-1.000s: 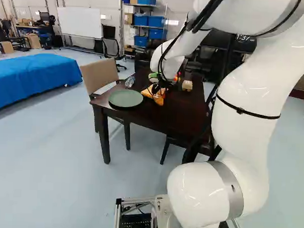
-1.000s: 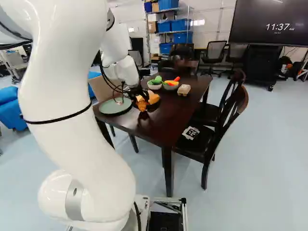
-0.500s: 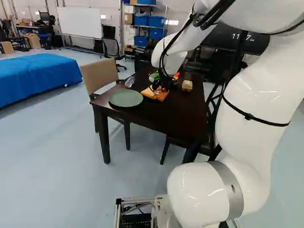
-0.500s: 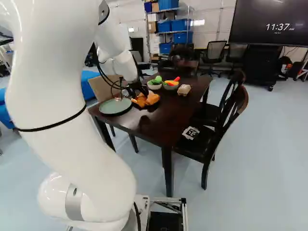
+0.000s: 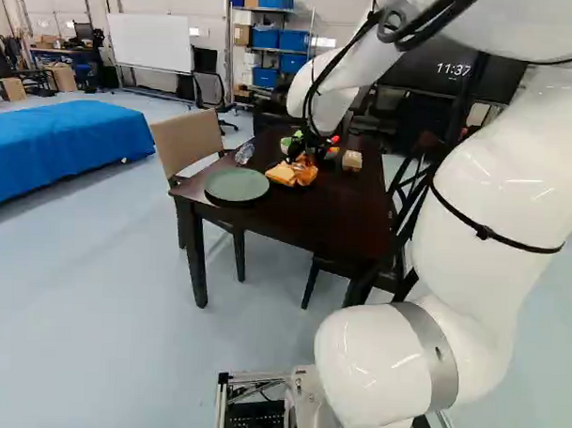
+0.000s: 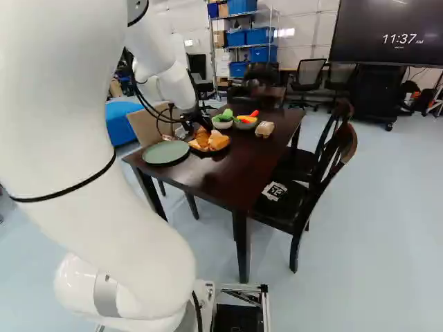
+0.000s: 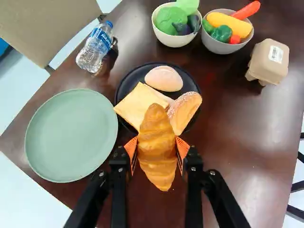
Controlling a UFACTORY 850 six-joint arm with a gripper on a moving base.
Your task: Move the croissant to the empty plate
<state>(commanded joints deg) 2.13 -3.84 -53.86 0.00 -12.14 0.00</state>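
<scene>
A robot arm's black gripper [image 6: 201, 128] clamps a croissant [image 7: 157, 147] between its orange pads [image 7: 131, 148] at a dark wooden table [image 7: 232, 142], in full view of us in the room. The pastry is in the grip by the edge of a black plate [image 7: 122, 91] of breads [image 7: 164, 78]; a green plate [image 7: 71, 135] sits beside that one, near a water bottle [image 7: 97, 47].
</scene>
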